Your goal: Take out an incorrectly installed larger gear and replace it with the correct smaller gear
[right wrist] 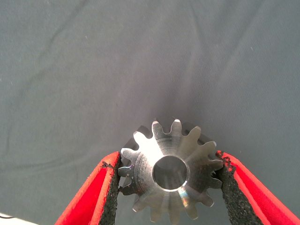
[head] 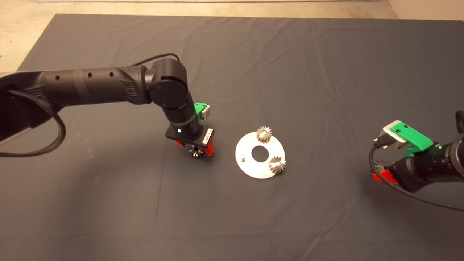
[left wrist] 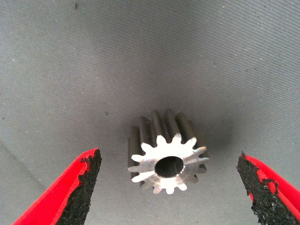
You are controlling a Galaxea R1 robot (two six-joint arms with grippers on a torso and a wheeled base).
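Note:
A smaller gear (head: 195,152) lies on the mat left of the round steel plate (head: 253,171). My left gripper (head: 196,148) stands right over it, open. In the left wrist view the smaller gear (left wrist: 168,154) sits between the spread fingers (left wrist: 79,187), touching neither pad. At the far right of the mat my right gripper (head: 380,173) is shut on the larger gear (head: 379,165). The right wrist view shows the larger gear (right wrist: 171,176) clamped between both pads, well above the mat. The plate carries two small gears (head: 264,134) (head: 277,165) and a bare peg (head: 243,157).
The plate has a large centre hole (head: 260,153). The dark mat (head: 232,224) is wrinkled and ends at a pale floor (head: 21,32) along the far and left sides. A black cable (head: 409,194) loops under the right wrist.

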